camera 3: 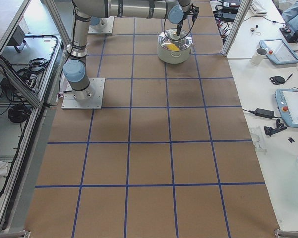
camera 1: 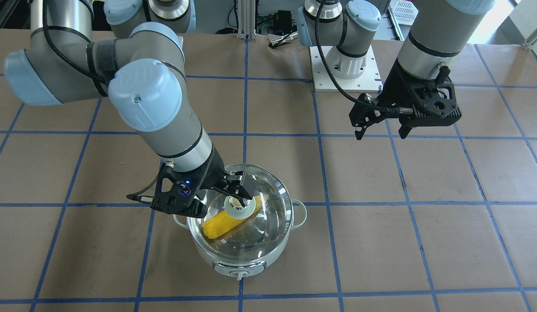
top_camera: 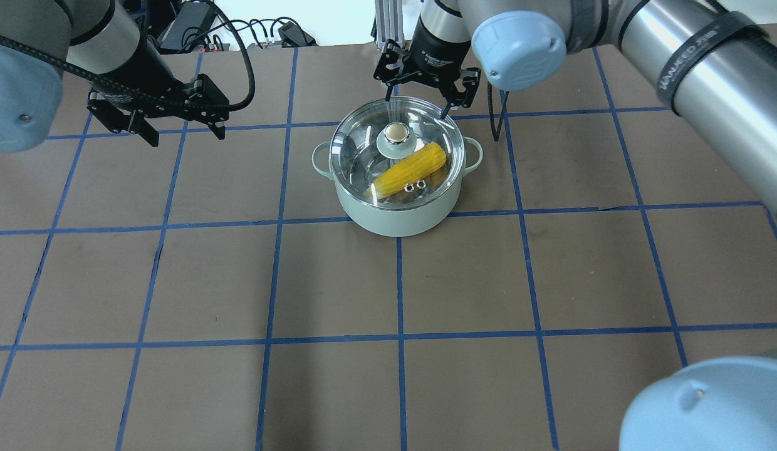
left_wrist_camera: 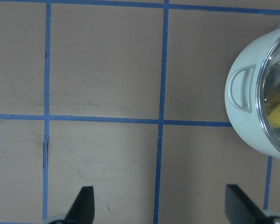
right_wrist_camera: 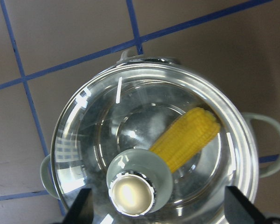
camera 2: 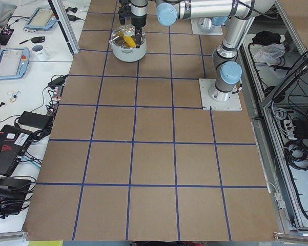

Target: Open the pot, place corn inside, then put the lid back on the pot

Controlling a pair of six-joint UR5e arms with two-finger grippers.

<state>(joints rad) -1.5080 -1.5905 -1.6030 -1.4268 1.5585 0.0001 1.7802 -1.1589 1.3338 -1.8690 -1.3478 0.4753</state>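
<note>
The pale mint pot [top_camera: 395,216] stands on the table with the clear glass lid [top_camera: 360,138] seated on it. The lid's beige ball knob [top_camera: 395,133] is at its centre. The yellow corn [top_camera: 410,170] lies slanted inside the pot, seen through the glass. My right gripper [top_camera: 418,103] is open just above the lid, its fingers wide on either side of the knob [right_wrist_camera: 130,193] and not touching it. My left gripper [top_camera: 187,136] is open and empty, raised over the table to the pot's left. The pot's side handle [left_wrist_camera: 242,88] shows in the left wrist view.
The table is brown paper with a blue tape grid [top_camera: 398,282]. The left arm's white base plate [camera 1: 344,69] sits at the robot's side of the table. Desks with tablets and a mug [camera 3: 258,55] stand beyond the table's far edge.
</note>
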